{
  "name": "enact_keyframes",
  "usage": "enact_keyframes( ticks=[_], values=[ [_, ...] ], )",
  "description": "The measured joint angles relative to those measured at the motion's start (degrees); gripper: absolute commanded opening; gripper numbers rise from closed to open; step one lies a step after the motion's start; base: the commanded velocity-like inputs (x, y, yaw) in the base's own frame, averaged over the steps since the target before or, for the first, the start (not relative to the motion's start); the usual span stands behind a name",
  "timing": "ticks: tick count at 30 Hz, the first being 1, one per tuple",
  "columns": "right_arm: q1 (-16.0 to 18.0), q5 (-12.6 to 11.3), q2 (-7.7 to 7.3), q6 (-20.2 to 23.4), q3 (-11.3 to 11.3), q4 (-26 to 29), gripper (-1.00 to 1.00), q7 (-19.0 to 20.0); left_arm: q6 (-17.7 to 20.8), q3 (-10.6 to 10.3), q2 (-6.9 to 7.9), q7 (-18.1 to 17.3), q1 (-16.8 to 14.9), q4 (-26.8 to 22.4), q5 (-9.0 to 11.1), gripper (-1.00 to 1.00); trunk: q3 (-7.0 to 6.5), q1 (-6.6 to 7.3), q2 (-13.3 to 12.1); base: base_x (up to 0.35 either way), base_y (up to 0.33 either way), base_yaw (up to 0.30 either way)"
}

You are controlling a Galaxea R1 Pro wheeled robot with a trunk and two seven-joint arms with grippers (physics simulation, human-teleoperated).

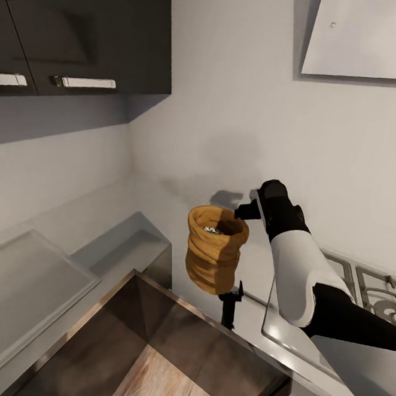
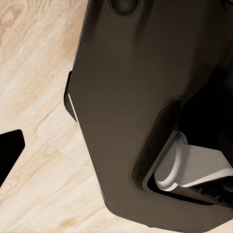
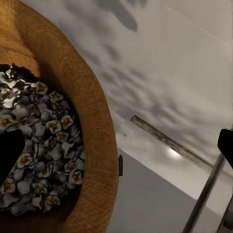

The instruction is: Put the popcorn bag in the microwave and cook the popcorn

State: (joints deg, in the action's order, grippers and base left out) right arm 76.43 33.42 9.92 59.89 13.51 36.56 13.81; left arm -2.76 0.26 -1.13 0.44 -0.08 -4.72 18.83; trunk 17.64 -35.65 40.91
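Popcorn bag (image 1: 216, 247): squat tan-brown woven sack with a thick rolled rim, upright, standing on the countertop (image 1: 329, 347) near its edge, beside the steel gas hob (image 1: 370, 285).

Popcorn (image 3: 43, 145): heap of small whitish kernels with yellow-brown centres, inside the bag, below the rim.

Right gripper (image 1: 244, 217): at the bag's rim on the hob side, one finger dark against the popcorn in the right wrist view; jaws wide open, not holding the bag. White-and-black right arm (image 1: 299, 273) reaches in from the right.

Left gripper: jaw state cannot be told; the left wrist view gives a dark robot body panel (image 2: 145, 111) over light wood plank floor (image 2: 34, 145).

Surroundings: grey wall (image 1: 242, 106); dark upper cabinets (image 1: 86, 32) with metal handles; pale range hood (image 1: 368, 39); steel sink (image 1: 29, 279) at lower left.
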Motion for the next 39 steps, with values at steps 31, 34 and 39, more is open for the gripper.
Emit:
enact_keyframes(
  ticks=[31, 34, 39],
  values=[
    [0.0, 0.1, 0.00, 0.0, 0.0, -7.1, 1.00, 0.9, 0.0, 0.0, 0.00, 0.0, 0.0, 0.0, -0.1, 1.00, 0.00, 0.00, 0.0, 0.012, 0.000, 0.000],
    [0.0, 0.2, 0.00, 0.0, 0.0, -7.0, 1.00, 0.8, 0.0, 0.0, 0.00, 0.0, 0.0, 0.0, -0.1, 1.00, 0.00, 0.00, 0.0, 0.000, 0.000, 0.000],
    [0.0, 0.1, 0.00, -1.5, 0.0, -7.0, 1.00, 0.9, 0.0, 0.0, 0.00, 0.0, 0.0, 0.0, -0.1, 1.00, 0.00, 0.00, 0.0, 0.000, 0.000, 0.000]
  ],
)
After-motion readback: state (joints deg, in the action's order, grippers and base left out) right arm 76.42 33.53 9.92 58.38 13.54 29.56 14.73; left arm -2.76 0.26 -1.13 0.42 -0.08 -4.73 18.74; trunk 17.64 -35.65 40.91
